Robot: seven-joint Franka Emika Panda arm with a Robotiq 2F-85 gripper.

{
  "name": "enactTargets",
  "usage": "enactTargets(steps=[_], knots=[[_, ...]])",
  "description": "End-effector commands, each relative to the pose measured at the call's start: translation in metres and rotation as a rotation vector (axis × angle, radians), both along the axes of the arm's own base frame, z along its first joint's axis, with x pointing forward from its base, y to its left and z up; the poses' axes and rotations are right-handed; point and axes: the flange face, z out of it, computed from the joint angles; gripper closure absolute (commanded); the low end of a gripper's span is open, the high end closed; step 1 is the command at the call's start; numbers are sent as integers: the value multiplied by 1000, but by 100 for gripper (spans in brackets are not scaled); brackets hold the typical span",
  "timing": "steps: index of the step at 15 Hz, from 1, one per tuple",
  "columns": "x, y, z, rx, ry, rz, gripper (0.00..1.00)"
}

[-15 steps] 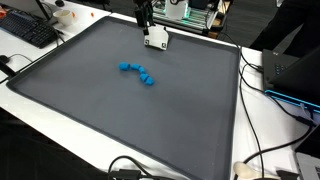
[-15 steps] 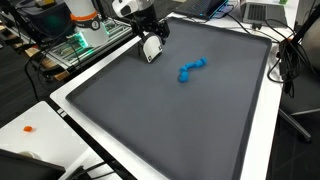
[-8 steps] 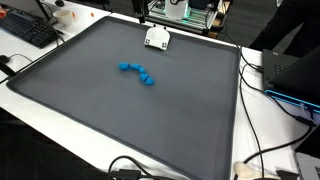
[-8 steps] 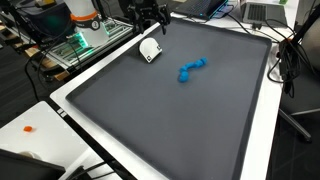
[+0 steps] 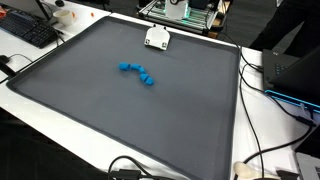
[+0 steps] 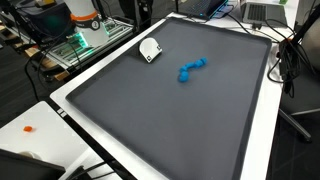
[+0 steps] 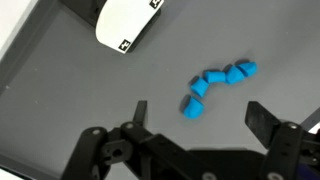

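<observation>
Risen since before, gripper hangs open, well above white block.

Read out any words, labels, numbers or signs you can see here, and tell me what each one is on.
No text here can be read.
White block: small black marks at its edges in the wrist view, with no letters or numbers to make out.
Keyboard: the key legends are too small to read.

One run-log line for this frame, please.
gripper: open, empty, above grey mat | nearest: blue chain, lying on mat, untouched | white block: apart from chain, near mat edge
</observation>
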Motion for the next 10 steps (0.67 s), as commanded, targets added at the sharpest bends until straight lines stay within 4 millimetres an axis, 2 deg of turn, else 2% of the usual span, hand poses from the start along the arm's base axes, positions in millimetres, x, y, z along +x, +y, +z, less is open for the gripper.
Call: enactTargets(steps=[1,8,9,10], knots=[[19,15,12,-51,-17,194,0],[50,37,28,-91,-102,570,0],[42,34,29,-75,-90,480,0],[45,36,30,-79,-96,518,0]])
